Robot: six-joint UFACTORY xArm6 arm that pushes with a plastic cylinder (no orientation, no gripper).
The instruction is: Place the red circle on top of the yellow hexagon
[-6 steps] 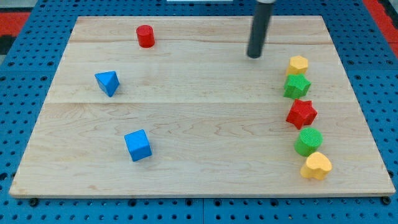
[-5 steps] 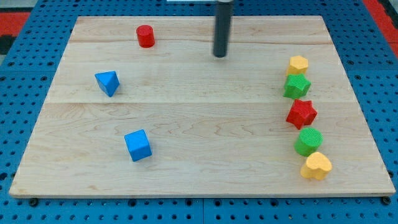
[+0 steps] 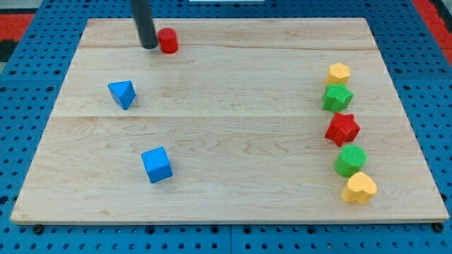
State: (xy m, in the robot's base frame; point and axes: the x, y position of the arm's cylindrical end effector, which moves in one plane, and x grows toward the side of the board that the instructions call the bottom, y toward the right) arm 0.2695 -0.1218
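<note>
The red circle [image 3: 168, 41] is a small red cylinder near the view's top left of the wooden board [image 3: 226, 176]. The yellow hexagon [image 3: 338, 73] sits at the view's right, at the top of a column of blocks. My tip [image 3: 149, 46] stands right against the red circle's left side, touching or nearly touching it. The rod rises from there out of the view's top.
Below the yellow hexagon stand a green star [image 3: 337, 97], a red star [image 3: 342, 128], a green cylinder [image 3: 349, 161] and a yellow heart [image 3: 359, 188]. A blue triangle [image 3: 122, 93] and a blue cube [image 3: 156, 164] lie at the view's left.
My tip has swept leftward along the top of the board, from right of centre to the red circle's left side. The red circle has shifted very slightly right. Other blocks are unmoved.
</note>
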